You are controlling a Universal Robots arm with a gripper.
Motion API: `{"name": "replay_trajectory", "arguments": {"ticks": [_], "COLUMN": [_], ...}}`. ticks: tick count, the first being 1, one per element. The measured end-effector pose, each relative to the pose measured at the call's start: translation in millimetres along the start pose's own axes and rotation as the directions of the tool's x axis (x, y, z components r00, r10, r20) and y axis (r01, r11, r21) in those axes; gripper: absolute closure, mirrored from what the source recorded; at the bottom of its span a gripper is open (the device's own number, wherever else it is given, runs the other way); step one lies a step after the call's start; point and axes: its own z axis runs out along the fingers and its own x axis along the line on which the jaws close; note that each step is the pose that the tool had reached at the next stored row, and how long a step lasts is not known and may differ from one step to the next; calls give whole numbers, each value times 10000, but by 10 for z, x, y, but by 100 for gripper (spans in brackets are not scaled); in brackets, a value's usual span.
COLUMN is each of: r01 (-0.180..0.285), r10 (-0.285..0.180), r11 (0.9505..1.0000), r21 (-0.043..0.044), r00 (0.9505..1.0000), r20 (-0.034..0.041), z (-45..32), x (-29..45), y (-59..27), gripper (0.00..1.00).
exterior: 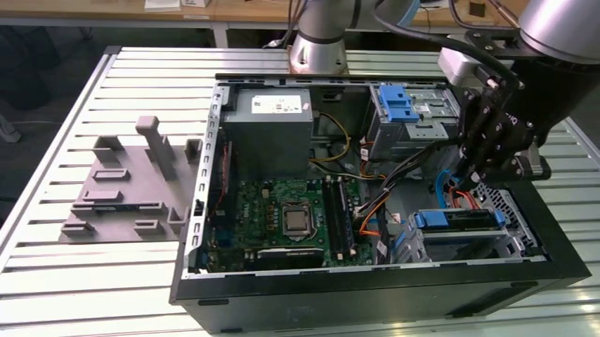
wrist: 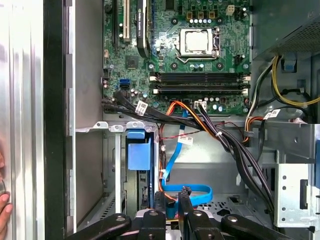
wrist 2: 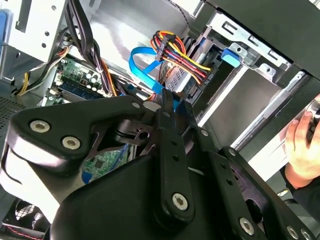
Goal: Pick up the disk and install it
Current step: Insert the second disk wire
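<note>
Right now the hand hangs over the open case, above the cables beside the drive cage in the case's corner farthest from the power supply. Both wrist views show its black linkages close over a looped blue cable – it is part open, but whether it has hold of anything, I cannot tell, since cable and wiring crowd the tip.

The disk sits in that cage, at the case's corner – its blue bracket faces up in the exterior view, just beside the hand's tip. In the first wrist view the same bracket shows standing in the cage's slot, next to the hand and apart from it.

Elsewhere in the case, the motherboard lies flat on the floor of the case with the processor showing in its socket, and a blue ribbed latch sits on the other drive bay at the case's far wall. A bundle of red, yellow and black wires runs to a plug near the cage.

Outside the case, a grey moulded fixture rests on the slatted bench. A person has a hand beside the case, apart from it.
</note>
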Motion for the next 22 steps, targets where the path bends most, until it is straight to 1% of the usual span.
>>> {"name": "replay_trajectory", "arguments": {"ticks": [4,5,6,9,10,11,12,16,17,18,22], "r01": [0,0,0,0,0,0,-1,-3,-3,-3,-3], "r10": [0,0,0,0,0,0,1,3,3,3,2], "r11": [10000,10000,10000,10000,10000,10000,10000,10000,10000,10000,10000], "r21": [0,0,0,0,0,-1,-2,-9,-9,-5,24], "r00": [10000,10000,10000,10000,10000,10000,9999,9992,9990,9990,9990], "r20": [-8,-9,-9,-2,15,51,103,405,437,445,445], "z": [25,29,33,41,44,47,48,60,68,77,120], "x": [-2,-2,-3,-2,-2,-3,-3,2,4,9,55], "y": [0,0,0,0,0,1,1,1,1,1,5], "gripper": [75,76,83,84,84,84,84,84,84,84,84]}}
